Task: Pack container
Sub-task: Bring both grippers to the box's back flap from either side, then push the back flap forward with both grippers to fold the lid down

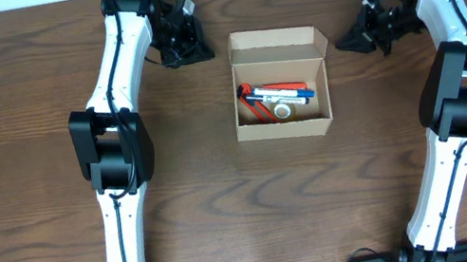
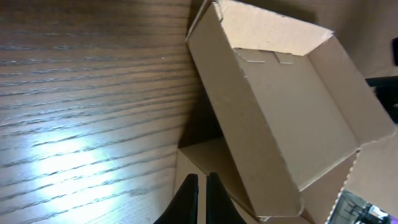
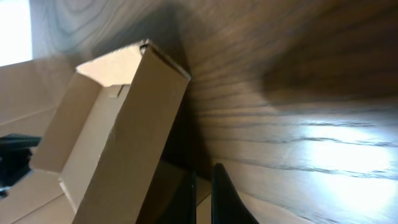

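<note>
Box: tan cardboard box (image 1: 283, 129) sat mid-desk between the two arms, upright, mouth up.
Lid: flap lid (image 1: 276, 43) stood open, hinged on the far side and leaning away from the mouth.
Contents: markers and a red-handled tool lay across the box floor; a roll of tape (image 1: 283, 112) lay just in front of them, touching or nearly so.
Left fingers: left fingers (image 2: 188, 199) were pressed together with only a sliver between the tips, holding nothing. They were low over the desk, off the box's far-left corner, near but not touching it.
Right fingers: right fingers (image 3: 227, 199) were closed and empty, off the box's far-right corner, also clear of it.
Desk: dark wood-grain desk (image 1: 23, 139); glare patches showed in both wrist views.
</note>
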### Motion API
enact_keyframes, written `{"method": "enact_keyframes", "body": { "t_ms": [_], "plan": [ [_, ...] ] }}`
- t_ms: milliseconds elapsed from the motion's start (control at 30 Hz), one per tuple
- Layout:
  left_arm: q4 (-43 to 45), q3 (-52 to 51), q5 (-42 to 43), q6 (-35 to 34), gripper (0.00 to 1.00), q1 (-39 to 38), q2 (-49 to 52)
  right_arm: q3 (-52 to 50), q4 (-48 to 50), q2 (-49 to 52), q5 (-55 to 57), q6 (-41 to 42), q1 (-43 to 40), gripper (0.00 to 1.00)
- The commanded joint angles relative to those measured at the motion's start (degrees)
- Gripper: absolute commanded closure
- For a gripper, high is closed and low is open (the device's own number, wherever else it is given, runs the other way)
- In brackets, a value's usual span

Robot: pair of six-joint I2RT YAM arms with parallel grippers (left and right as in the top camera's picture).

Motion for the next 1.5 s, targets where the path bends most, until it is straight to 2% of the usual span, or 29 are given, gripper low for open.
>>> {"method": "enact_keyframes", "body": {
  "t_ms": [0,833,1467],
  "plan": [
    [0.0,-0.2,2.0,-0.9,0.94,0.2,0.8,-2.3,1.0,0.8,-5.4,1.0,1.0,0.98],
    [1.7,-1.4,5.9,-2.3,0.94,-2.3,4.4,-4.8,7.3,0.8,-7.4,5.1,4.6,0.98],
    [5.1,-1.4,6.7,-0.8,0.94,-2.2,4.4,-4.8,15.2,0.8,-12.2,4.4,4.6,0.98]
  ]
}}
